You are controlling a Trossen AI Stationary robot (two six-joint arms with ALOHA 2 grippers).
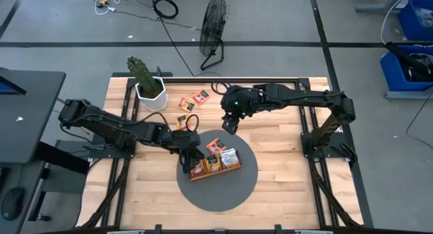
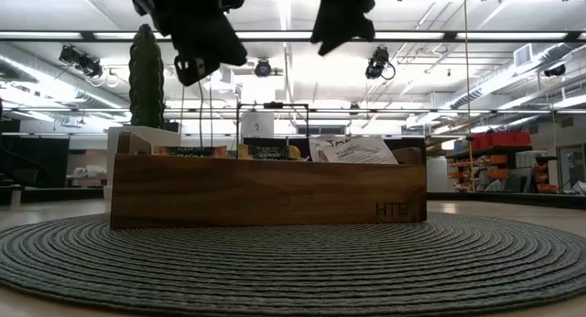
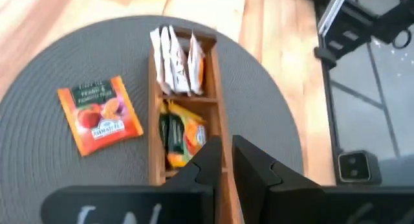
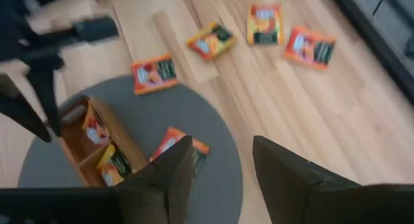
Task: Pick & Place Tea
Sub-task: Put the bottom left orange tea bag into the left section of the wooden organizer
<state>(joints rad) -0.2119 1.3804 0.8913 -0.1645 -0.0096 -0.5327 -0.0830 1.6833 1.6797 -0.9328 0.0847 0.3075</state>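
The left gripper hangs low over the tray, at the end that lies toward the table's left edge, its arm stretched across from that edge with the wrist bent down. Its fingers stand only a sliver apart and grip nothing. The tray sits on a round grey mat near the table's middle (its three compartments run in a row). One holds white sachets standing on edge, the next orange ones; the third lies under the gripper. One orange sachet lies flat on the mat beside the tray.

The right gripper hovers higher, just past the mat's far rim, its arm reaching in from the right edge, fingers partly open and empty. Beyond it four loose sachets lie on the bare wood: one at the mat's rim, three nearer the far edge. A potted cactus stands at the far left corner. Past the table is grey floor with a fan, cables and blue bins.
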